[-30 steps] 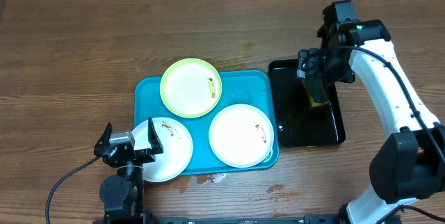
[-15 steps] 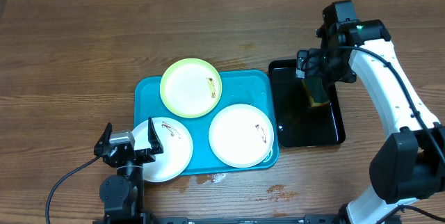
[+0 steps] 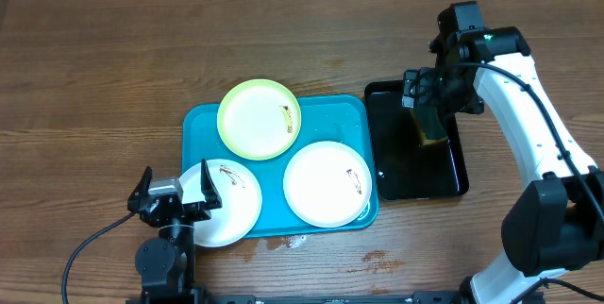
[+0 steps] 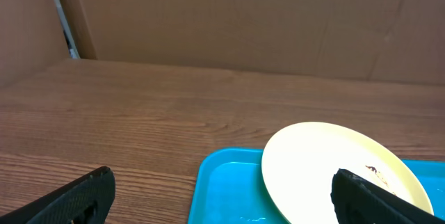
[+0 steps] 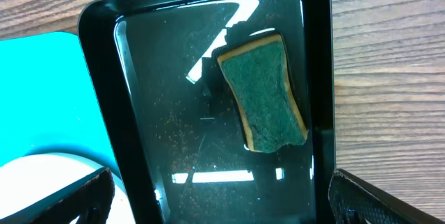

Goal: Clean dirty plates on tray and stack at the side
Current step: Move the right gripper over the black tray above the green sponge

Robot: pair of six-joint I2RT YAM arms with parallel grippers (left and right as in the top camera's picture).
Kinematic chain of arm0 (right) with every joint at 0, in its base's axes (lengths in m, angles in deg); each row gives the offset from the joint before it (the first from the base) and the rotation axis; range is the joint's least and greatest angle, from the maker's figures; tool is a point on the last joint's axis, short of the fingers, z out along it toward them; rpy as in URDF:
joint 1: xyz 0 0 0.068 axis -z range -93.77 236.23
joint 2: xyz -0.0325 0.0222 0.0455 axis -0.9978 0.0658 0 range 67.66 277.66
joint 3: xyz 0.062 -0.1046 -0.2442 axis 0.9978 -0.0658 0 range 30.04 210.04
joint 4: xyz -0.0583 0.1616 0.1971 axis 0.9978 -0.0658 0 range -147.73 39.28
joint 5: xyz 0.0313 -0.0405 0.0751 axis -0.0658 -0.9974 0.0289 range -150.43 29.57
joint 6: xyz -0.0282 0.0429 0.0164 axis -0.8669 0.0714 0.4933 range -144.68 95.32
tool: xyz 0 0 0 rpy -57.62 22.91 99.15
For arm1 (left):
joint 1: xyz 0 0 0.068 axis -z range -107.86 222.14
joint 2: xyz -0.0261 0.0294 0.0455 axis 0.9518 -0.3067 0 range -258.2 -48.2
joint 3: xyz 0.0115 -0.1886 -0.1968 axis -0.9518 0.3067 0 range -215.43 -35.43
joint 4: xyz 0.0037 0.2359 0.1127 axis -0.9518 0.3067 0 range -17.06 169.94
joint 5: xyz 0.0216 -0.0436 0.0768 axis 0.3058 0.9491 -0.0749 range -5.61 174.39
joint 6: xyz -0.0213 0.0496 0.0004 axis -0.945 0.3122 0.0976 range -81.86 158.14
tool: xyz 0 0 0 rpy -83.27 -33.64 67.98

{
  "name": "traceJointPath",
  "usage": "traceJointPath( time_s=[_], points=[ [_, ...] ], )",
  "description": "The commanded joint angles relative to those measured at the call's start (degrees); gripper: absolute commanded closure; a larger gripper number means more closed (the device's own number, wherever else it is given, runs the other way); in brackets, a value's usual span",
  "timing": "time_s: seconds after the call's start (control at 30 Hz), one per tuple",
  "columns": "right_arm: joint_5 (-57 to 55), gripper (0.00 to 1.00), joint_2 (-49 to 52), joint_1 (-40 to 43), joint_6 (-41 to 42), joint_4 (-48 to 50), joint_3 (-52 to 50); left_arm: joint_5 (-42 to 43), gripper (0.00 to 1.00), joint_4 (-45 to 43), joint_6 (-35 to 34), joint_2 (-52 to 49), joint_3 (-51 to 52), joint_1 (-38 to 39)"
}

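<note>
Hardly anything has moved, right gripper [image 5: 222,206] wide apart over the sponge [image 5: 264,95] in the black tray [image 5: 174,113], left gripper [image 3: 176,191] spread open beside a white plate [image 3: 232,208], well above it, three plates [image 3: 259,118] on the blue tray [image 3: 202,143].

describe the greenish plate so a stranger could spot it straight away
Start at the big turquoise tray. One plate sits at its far left corner, overhanging the rim. It alone is pale yellow-green; the other two plates are white.
</note>
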Motion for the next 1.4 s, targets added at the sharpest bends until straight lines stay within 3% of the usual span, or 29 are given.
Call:
traceJointPath(
  time_s=[0.0,1.37],
  points=[
    [-0.50,0.00,-0.31,0.04,-0.26,-0.22,1.14,-0.70,0.00,-0.20,-0.81,0.46,0.20,0.15],
    [-0.31,0.00,-0.31,0.04,-0.24,0.37,1.14,-0.70,0.00,-0.20,-0.81,0.46,0.22,0.15]
  ],
)
